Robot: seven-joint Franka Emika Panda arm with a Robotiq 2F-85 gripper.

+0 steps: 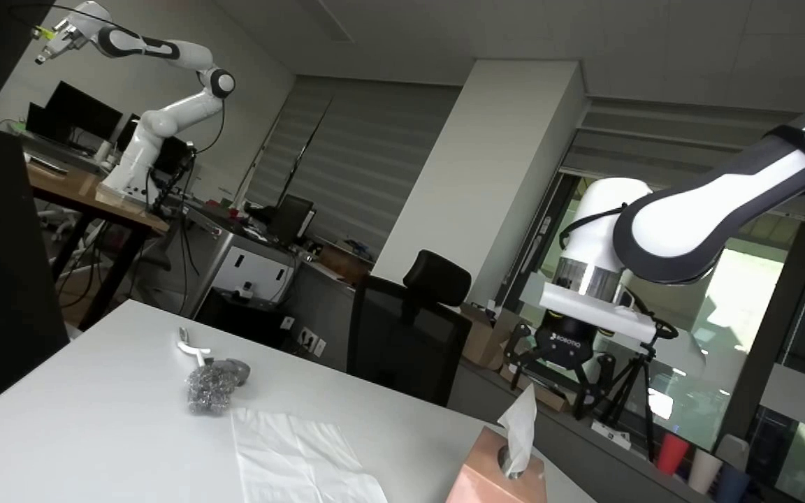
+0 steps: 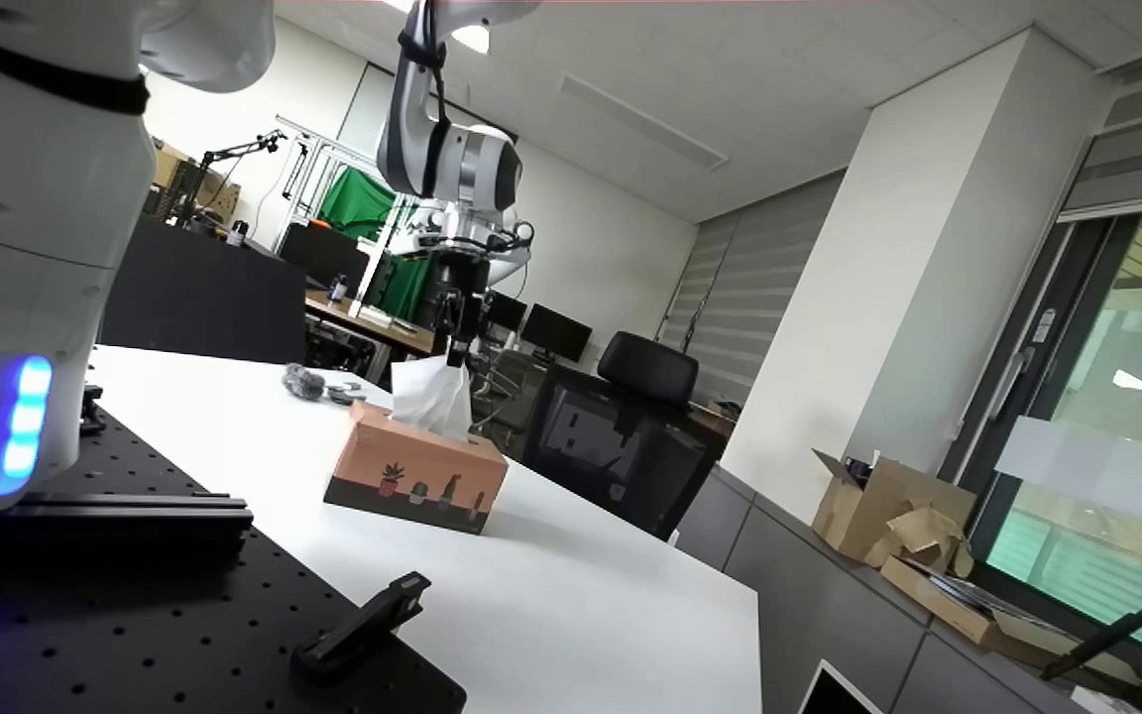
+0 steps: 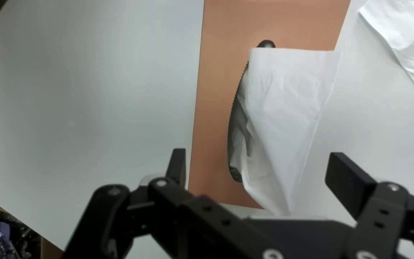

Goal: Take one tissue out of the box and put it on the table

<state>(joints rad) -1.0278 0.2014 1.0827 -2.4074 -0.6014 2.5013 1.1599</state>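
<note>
White tabletop (image 3: 84, 90) bears the orange box (image 3: 219, 82), from which the tissue (image 3: 288, 111) stands, its long axis near twelve-to-six in the wrist view, its bulk towards twelve o'clock from the wide-spread, empty gripper (image 3: 259, 167), so a nine-to-three squeeze should cross it

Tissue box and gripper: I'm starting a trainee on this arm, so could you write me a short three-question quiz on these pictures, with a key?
1. Multiple choice: what colour is most of the tissue box?
A) blue
B) orange-pink
C) green
2. True or false: in the wrist view, the gripper is fully shut.
3. Fill in: the tissue sticks up out of the box, while a creased white sheet lies on the ____.

Key: 1 B; 2 false, it stands open; 3 table.
</note>
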